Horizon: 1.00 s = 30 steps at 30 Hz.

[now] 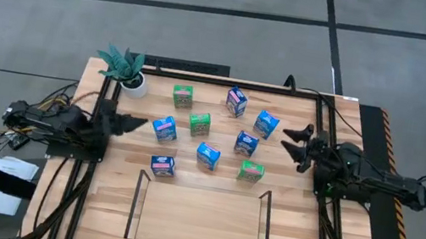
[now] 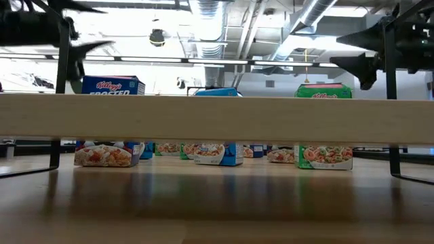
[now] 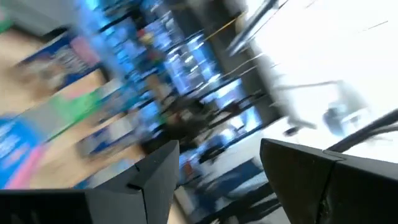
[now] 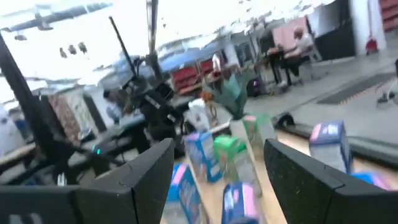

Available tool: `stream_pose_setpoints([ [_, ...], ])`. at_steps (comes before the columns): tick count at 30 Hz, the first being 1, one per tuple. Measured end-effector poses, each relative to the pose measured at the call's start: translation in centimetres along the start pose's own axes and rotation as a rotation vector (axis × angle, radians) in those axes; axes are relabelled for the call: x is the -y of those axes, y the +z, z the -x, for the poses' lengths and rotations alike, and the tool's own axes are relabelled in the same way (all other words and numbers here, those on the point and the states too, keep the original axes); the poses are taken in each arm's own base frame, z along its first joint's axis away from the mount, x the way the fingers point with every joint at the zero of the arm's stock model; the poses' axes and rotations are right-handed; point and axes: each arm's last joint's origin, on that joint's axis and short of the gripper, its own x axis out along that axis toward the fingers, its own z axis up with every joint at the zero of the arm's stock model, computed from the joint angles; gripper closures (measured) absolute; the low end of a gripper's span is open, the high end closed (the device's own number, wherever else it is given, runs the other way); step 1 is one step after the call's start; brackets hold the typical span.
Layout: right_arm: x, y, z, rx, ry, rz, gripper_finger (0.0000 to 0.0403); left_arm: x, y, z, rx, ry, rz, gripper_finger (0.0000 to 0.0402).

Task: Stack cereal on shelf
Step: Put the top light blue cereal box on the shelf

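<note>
Across the middle of the table [image 1: 97, 204] sit nine small cereal boxes, loosely scattered, none touching, all behind the shelf [image 1: 199, 219], which stands bare at the near edge. Blue ones: one near the back [image 1: 236, 101], one right of it [image 1: 266, 124], one centre-right [image 1: 246, 143], one centre [image 1: 207, 155], one on the left [image 1: 164, 128], one nearest the shelf's left rail [image 1: 163, 165]. Green ones: back left [image 1: 183, 96], middle [image 1: 200, 123], front right [image 1: 251, 171]. All stand upright, long axis vertical, printed faces turned at mixed angles; in the low view several fronts face the shelf. My guess: thin cardboard, light, stiff enough but crushable, slightly slick print, easy to tip. Best hold looks like across the two narrow sides, mid-height or a bit above, gentle squeeze, keep it upright.

My left gripper [image 1: 128, 122] hovers above the table just left of the left blue box, fingers [image 3: 155, 180] spread, nothing between them. My right gripper [image 1: 298, 146] hovers right of the cluster, fingers [image 4: 149, 174] spread too, empty, pointing toward the boxes. Neither touches a box. A potted plant [image 1: 124, 67] sits at the back left corner, clear of the boxes. Nothing stacked yet; the job looks unstarted.
</note>
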Motion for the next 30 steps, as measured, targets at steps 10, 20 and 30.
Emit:
stream_pose_setpoints([
  [10, -1.6, 5.9, 0.6, 0.299, 0.05, 0.014, 0.0127, 3.7, 3.4, 0.5, 0.349, -0.134, -0.029, 0.0187],
  [20, -4.8, 15.5, 0.3, 0.316, -0.107, 0.249, 0.0127, 10.3, 6.1, -2.8, 0.336, -0.023, -0.34, 0.0168],
  [30, -6.1, 19.8, -5.9, -0.091, -0.257, 0.493, 0.0127, 16.7, 7.2, -8.0, 0.023, 0.144, -0.58, 0.0078],
])
